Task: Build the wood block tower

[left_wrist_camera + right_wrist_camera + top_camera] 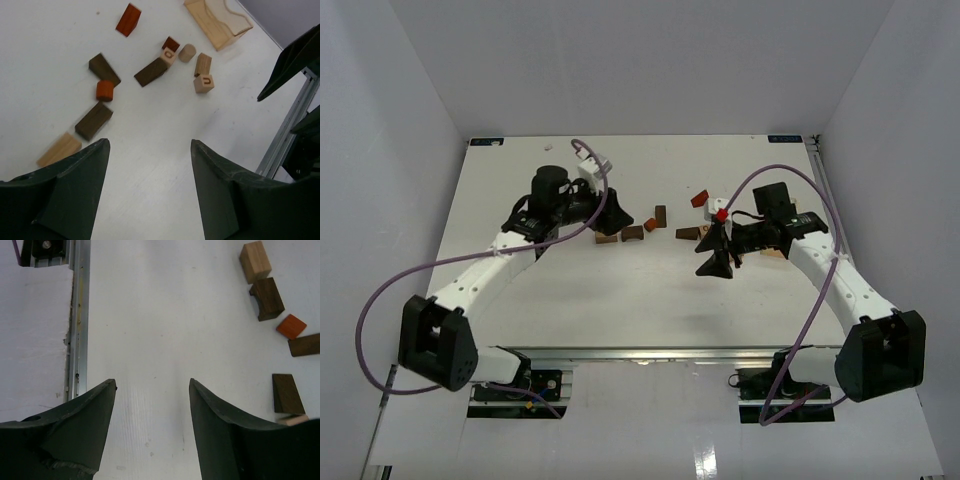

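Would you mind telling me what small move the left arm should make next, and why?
I would probably ease the left gripper forward and sideways until the dark brown block sits between its jaws, then lower. The jaws stand open over bare table, holding nothing, and that block lies near, just ahead of the finger on the left of the wrist view.

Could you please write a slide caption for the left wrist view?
Open left gripper above scattered wooden blocks and a pale wooden slab on a white table.
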You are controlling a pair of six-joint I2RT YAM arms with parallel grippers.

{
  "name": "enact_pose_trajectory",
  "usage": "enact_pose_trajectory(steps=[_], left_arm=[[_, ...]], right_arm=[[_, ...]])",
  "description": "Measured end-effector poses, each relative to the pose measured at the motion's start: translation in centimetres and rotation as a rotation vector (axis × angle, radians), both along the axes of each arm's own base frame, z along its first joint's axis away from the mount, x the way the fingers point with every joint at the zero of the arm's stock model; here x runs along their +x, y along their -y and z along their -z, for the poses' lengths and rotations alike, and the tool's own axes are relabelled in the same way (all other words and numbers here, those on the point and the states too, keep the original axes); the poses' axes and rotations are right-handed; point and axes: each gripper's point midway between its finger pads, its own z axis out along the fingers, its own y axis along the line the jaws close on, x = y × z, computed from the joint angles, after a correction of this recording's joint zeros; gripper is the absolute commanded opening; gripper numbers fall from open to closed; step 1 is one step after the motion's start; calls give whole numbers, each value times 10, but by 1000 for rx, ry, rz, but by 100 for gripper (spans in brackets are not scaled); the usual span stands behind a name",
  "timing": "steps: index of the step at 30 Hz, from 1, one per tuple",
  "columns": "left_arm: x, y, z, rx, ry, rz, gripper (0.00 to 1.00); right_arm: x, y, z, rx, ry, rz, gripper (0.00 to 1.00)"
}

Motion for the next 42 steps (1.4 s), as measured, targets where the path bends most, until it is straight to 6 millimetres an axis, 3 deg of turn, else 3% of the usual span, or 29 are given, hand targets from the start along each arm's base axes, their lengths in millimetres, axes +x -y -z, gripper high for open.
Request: enact_pose_trajectory(steps=[3, 10, 18, 24, 30, 42], left_arm=[[22, 27, 8, 56, 17, 50, 70], [77, 49, 68, 252, -32, 47, 63], [116, 88, 98, 396, 15, 70, 59], [126, 103, 131, 494, 5, 84, 59], [121, 96, 160, 582, -41, 84, 64], [115, 89, 165, 644, -57, 79, 68]], right_arm=[[8, 16, -6, 31, 16, 58, 65], [13, 28, -14, 75, 38, 99, 65], [15, 35, -16, 89, 46, 125, 65], [17, 38, -18, 99, 41, 138, 65], [18, 40, -19, 103, 37, 148, 65], [20, 40, -16, 102, 19, 153, 65]])
